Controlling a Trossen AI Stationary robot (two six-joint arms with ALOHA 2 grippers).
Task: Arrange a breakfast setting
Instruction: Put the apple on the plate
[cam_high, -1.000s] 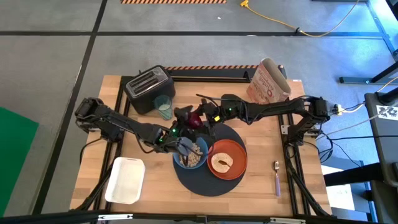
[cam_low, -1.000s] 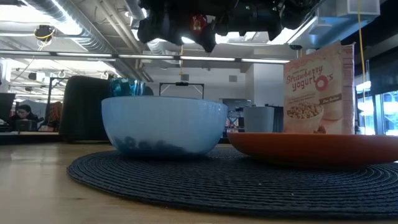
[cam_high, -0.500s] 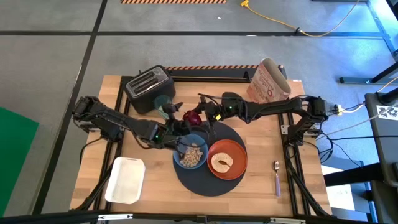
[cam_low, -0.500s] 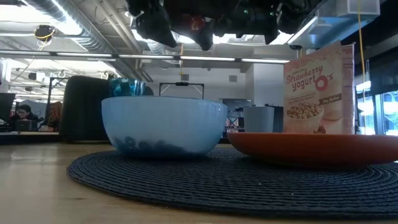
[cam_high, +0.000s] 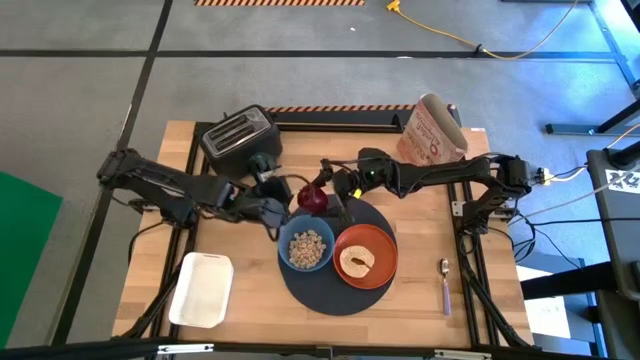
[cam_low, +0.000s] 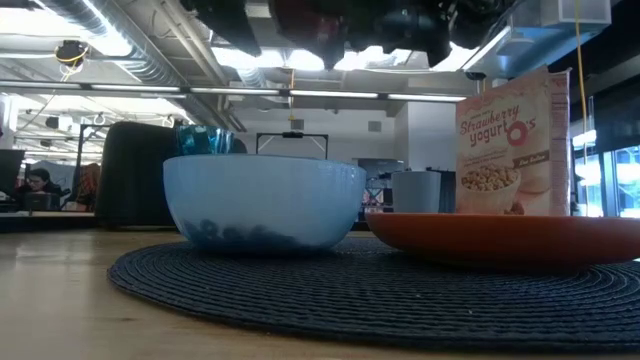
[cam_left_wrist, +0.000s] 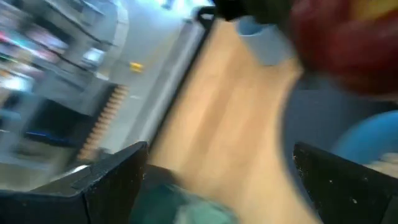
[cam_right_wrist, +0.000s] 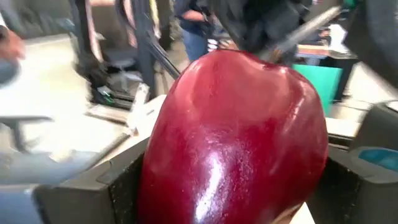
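My right gripper is shut on the small dark-red fruit, held above the far edge of the dark blue-grey mat. On the mat stand the blue bowl, which holds cereal, and the orange plate with the round toasted bread. My left gripper is open and empty, just left of the bowl's far side. The teal glass shows behind the bowl in the low view; in the high view my left arm covers it. The purple-handled spoon lies on the table at the right. My right gripper pinches the fruit between its two fingers, one on each side of its glossy body. The fingers come from the table's right, slanting slightly down. The fruit is lifted clear of the table and mat.
The black toaster stands at the far left, and the red-and-white cereal box at the far right. A white tray lies at the near left. The two grippers are close together over the mat's far edge.
My left gripper has drawn back from over the blue bowl toward the table's left and far side, and the bowl's cereal now shows uncovered. My right gripper has stayed about where it was with the fruit.
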